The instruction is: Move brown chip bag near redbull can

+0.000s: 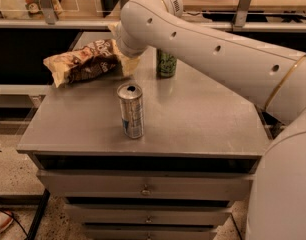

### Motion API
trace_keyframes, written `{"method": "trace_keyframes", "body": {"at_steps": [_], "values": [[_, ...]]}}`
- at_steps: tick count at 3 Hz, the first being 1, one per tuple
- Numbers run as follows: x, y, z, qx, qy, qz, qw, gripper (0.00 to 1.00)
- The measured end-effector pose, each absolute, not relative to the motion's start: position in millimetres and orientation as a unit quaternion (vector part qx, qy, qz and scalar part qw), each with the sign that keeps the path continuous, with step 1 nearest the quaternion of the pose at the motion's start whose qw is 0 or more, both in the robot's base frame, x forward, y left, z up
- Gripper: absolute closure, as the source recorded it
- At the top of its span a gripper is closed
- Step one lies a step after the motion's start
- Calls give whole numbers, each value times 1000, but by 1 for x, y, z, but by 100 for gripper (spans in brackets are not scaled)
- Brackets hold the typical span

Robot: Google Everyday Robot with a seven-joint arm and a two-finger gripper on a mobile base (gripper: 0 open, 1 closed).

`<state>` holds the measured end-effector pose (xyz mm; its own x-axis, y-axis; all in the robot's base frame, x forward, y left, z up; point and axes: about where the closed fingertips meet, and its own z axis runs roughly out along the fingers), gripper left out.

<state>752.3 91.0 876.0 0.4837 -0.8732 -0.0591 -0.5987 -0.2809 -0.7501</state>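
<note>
Camera view: brown chip bag lying at back-left of table, behind and left of upright redbull can, not touching. Gripper at bag's right end, mostly hidden by arm; wide open, but can't tell whether closing or whether holding bag. Green can behind arm.

You're looking at a brushed-metal tabletop, dull sheen. The brown chip bag is crinkled glossy foil, the redbull can smooth shiny metal. The arm shell looks like smooth plastic. The end effector sits at the bag's right end, near the far edge.
</note>
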Motion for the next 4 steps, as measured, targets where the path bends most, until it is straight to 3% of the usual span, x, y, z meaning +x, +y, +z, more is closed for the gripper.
{"method": "trace_keyframes", "body": {"at_steps": [3, 4], "values": [[748, 82, 883, -767, 483, -139, 399, 87], [737, 72, 891, -768, 479, -108, 411, 100]]}}
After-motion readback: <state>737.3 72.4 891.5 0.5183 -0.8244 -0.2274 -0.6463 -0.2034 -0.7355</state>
